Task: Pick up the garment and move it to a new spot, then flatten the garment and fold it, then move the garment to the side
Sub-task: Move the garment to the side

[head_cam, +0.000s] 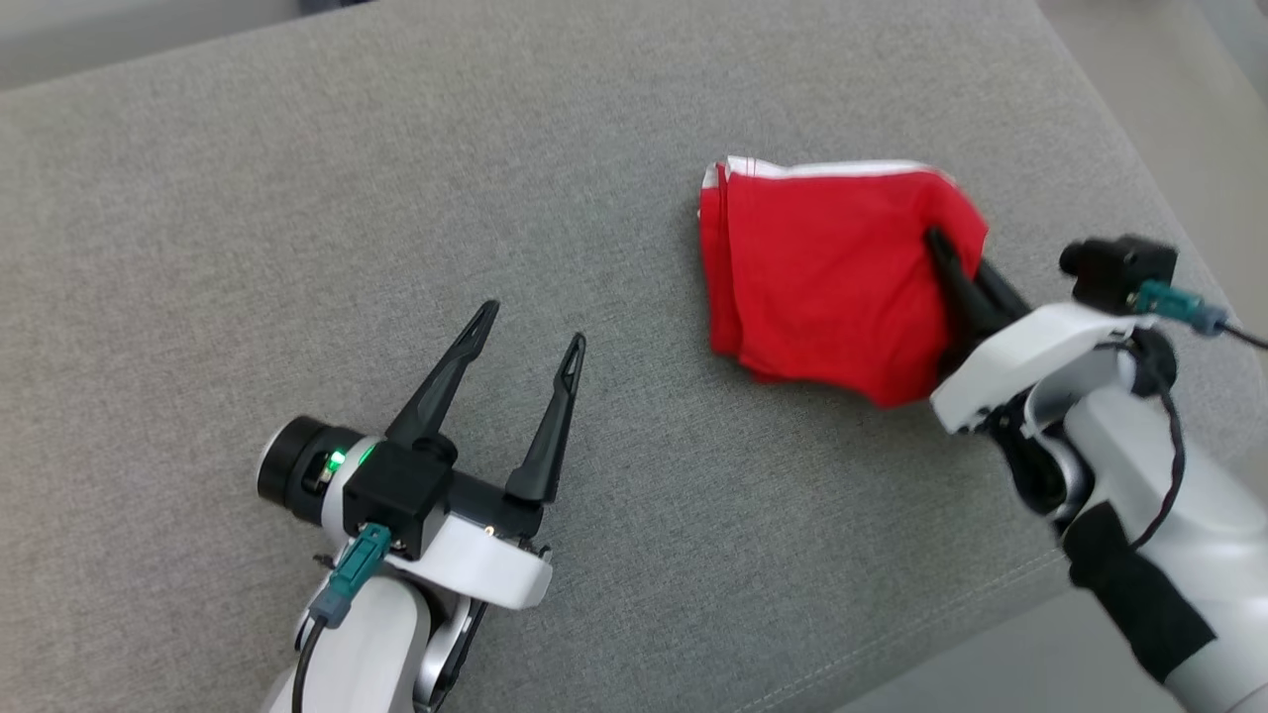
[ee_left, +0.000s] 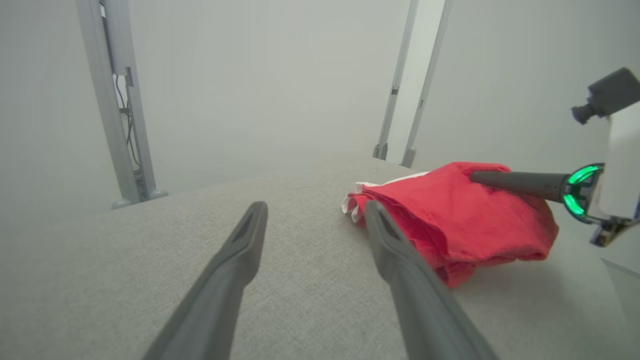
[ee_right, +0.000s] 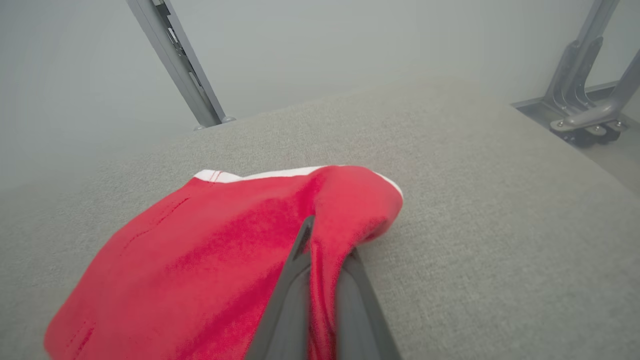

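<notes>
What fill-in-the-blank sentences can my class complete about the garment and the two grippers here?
1. The folded garment lying on the grey fabric surface is ____ with a white edge.
2. The jaws of the right gripper are ____ on the garment's corner.
3. The jaws of the left gripper stand ____, apart from the garment.

Missing words: red; shut; open.

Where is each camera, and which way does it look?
Head view: on the head, looking down at grey cushion and red garment; left gripper open, right gripper pinching it.
Left wrist view: on that wrist, looking along spread fingers toward the garment.
Right wrist view: on that wrist, looking along shut fingers into the garment.
All three share the garment.
</notes>
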